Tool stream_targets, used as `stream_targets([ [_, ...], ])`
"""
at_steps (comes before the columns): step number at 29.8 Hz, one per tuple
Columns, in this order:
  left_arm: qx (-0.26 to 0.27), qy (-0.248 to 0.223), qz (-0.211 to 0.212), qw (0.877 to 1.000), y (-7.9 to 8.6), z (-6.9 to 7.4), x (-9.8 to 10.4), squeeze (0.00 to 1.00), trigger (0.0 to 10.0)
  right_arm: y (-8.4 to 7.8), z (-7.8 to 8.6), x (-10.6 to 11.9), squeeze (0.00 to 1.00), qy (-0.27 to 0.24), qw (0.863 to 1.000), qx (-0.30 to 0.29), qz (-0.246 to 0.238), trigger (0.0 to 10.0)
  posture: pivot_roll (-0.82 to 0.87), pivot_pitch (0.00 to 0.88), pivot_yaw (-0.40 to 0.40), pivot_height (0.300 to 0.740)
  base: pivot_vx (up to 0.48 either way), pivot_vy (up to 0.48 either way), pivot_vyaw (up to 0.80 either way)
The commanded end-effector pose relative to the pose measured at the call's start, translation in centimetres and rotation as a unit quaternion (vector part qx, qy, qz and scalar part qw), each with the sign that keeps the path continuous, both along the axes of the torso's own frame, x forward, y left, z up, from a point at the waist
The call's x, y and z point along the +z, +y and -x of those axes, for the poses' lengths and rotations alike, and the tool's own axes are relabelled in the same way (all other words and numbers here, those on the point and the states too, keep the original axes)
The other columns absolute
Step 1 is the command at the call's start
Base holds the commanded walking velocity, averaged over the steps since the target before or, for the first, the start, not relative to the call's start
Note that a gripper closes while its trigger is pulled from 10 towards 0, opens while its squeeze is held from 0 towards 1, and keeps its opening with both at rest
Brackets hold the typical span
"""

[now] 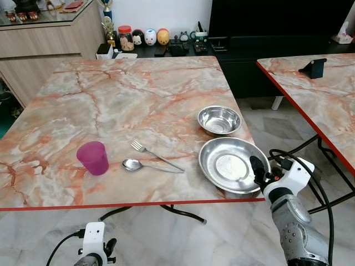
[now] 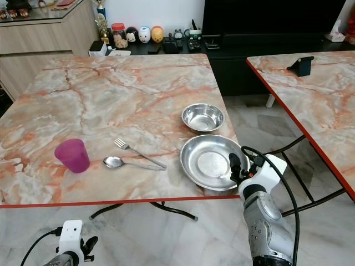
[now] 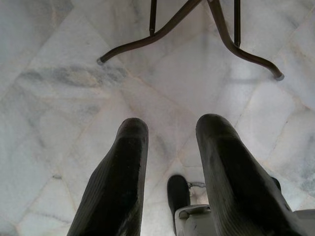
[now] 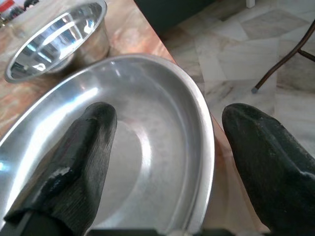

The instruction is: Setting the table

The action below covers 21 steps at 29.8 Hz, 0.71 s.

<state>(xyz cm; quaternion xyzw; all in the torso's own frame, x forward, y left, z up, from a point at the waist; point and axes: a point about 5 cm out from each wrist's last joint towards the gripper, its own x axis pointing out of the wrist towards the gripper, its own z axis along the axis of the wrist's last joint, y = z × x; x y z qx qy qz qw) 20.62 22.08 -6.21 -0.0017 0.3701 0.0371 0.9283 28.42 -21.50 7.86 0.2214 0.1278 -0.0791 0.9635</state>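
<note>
Right wrist view: right gripper (image 4: pixel 162 147) raised at the table's (image 1: pixel 138 94) near right corner, fingers spread apart astride the rim of the steel plate (image 1: pixel 230 163), one finger (image 4: pixel 81 157) over its basin, the other outside the edge. Steel bowl (image 1: pixel 219 119) just beyond the plate. Fork (image 1: pixel 155 154) and spoon (image 1: pixel 147 165) lie left of the plate; pink cup (image 1: pixel 93 157) farther left. Left gripper (image 3: pixel 170 177) hangs low beneath the table edge, pointing at the marble floor (image 3: pixel 59 88), fingers apart, holding nothing.
</note>
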Motion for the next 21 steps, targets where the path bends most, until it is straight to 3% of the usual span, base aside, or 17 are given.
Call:
stream_targets([
  [1, -0.001, 0.004, -0.003, 1.000, 0.1, 0.2, -0.1, 0.00, 10.0, -0.2, 0.3, 0.2, 0.00, 0.001, 1.000, -0.006, 0.000, 10.0, -0.07, 0.000, 0.022, 0.740, 0.000, 0.000, 0.00],
  [9, -0.002, 0.004, -0.005, 1.000, 0.3, 0.2, -0.1, 0.00, 10.0, -1.1, -0.2, 0.4, 0.00, 0.003, 1.000, -0.022, 0.007, 10.0, -0.07, 0.000, 0.023, 0.740, 0.000, 0.000, 0.00],
  [21, -0.004, 0.004, -0.007, 1.000, 0.2, 0.2, -0.1, 0.00, 10.0, -0.8, -1.0, -0.7, 0.00, 0.022, 1.000, -0.010, 0.007, 10.0, -0.06, 0.000, 0.025, 0.740, 0.000, 0.000, 0.00],
])
